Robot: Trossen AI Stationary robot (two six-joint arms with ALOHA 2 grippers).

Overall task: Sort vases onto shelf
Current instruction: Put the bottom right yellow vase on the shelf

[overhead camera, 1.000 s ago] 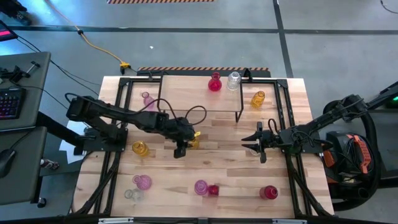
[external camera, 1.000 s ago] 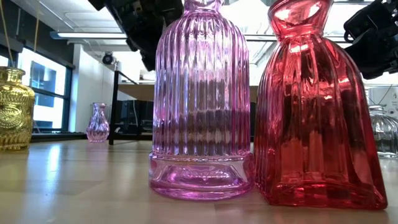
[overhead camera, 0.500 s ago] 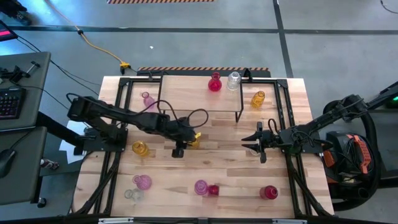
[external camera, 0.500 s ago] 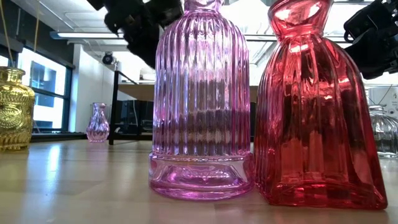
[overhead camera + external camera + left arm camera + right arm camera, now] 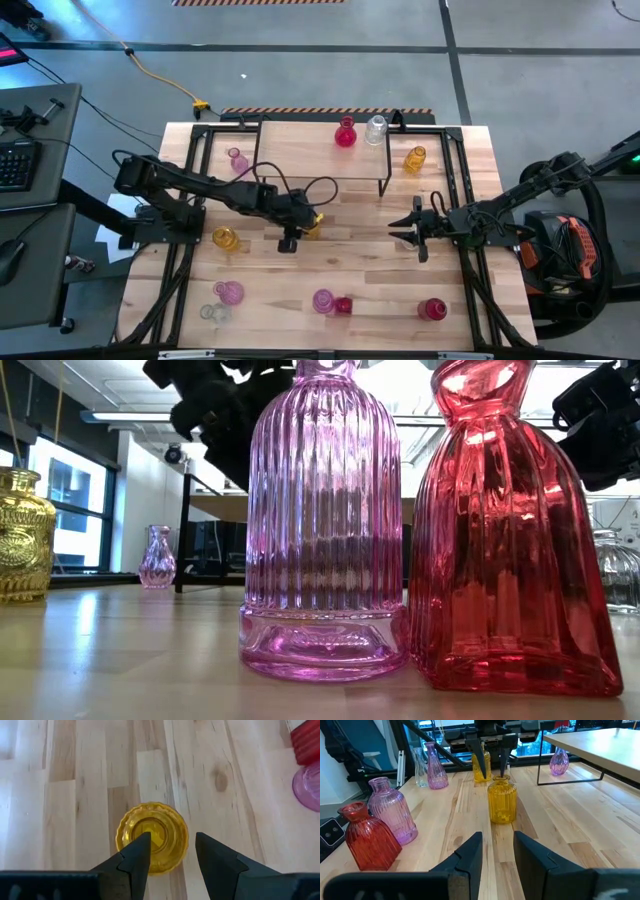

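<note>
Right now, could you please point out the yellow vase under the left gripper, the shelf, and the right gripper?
yellow vase [image 5: 151, 836], left wrist view, its open mouth.
shelf [image 5: 300, 152], high view, bare board.
right gripper [image 5: 404, 227], high view, midway between fingertips.

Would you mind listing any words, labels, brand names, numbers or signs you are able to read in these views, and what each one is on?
None: no view shows readable text.
The vases, such as the yellow vase under the left claw, carry no labels.
The shelf and the table are bare wood.
The keyboard has keys too small to read.
</note>
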